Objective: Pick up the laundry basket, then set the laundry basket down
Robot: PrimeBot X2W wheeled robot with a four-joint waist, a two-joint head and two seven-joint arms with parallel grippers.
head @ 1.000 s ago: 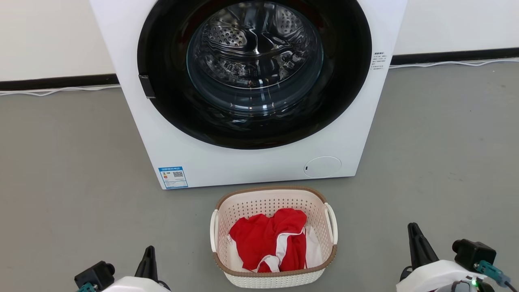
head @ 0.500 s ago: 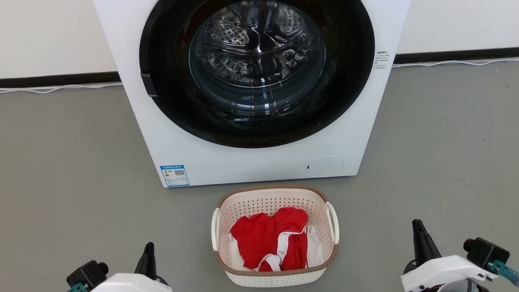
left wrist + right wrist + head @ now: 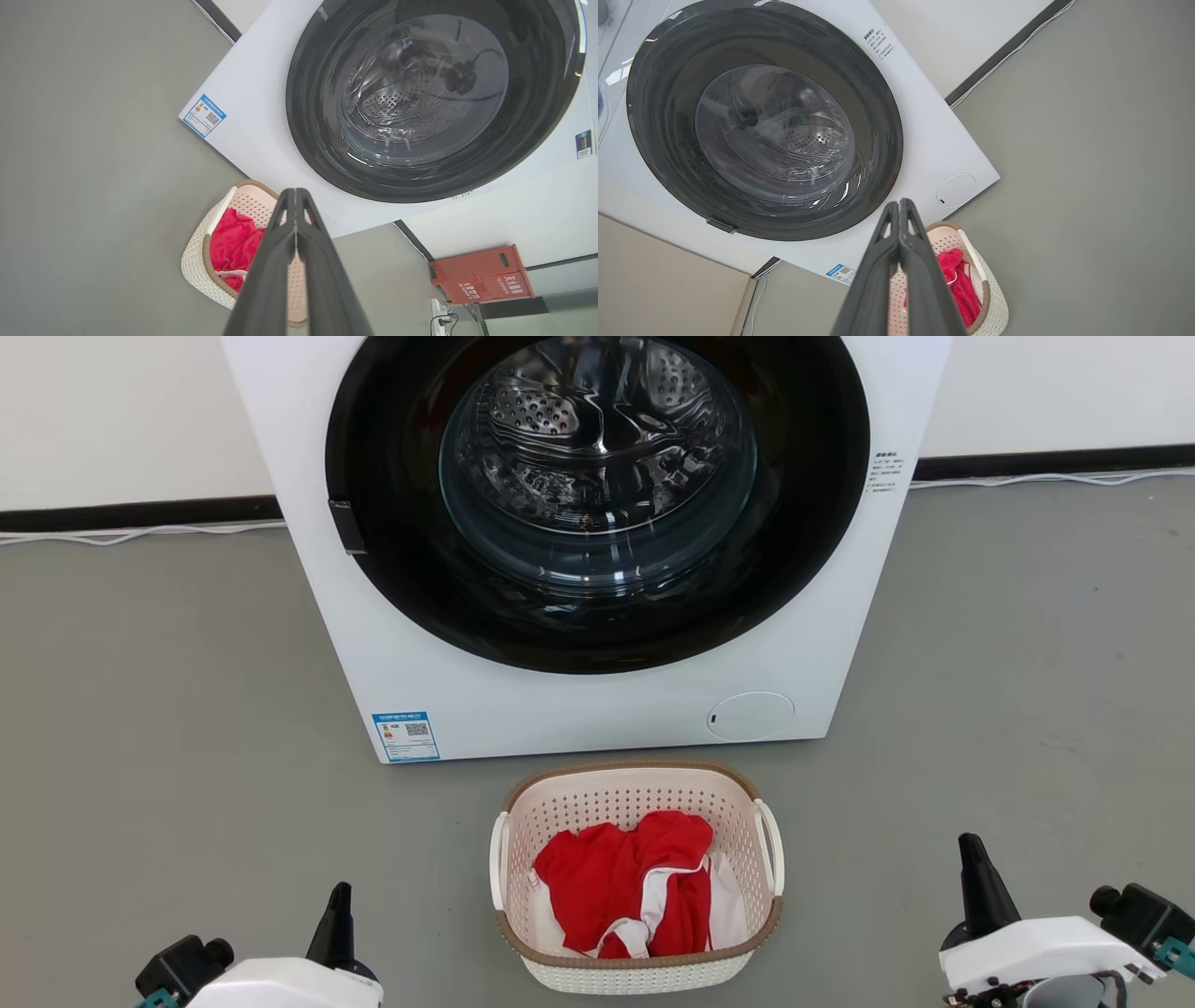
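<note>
Sitting untouched: laundry basket (image 3: pixel 638 974) | between left gripper (image 3: pixel 340 890); right gripper (image 3: pixel 971 842) | both pressed together

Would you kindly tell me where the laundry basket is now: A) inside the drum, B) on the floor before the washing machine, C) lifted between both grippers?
B: the laundry basket rests on the grey floor, just in front of the washing machine.

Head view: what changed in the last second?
The left end effector drifted leftward and the right end effector rightward, both shut and empty. The view itself shifted slightly. The laundry basket stayed on the floor before the washing machine, untouched.
</note>
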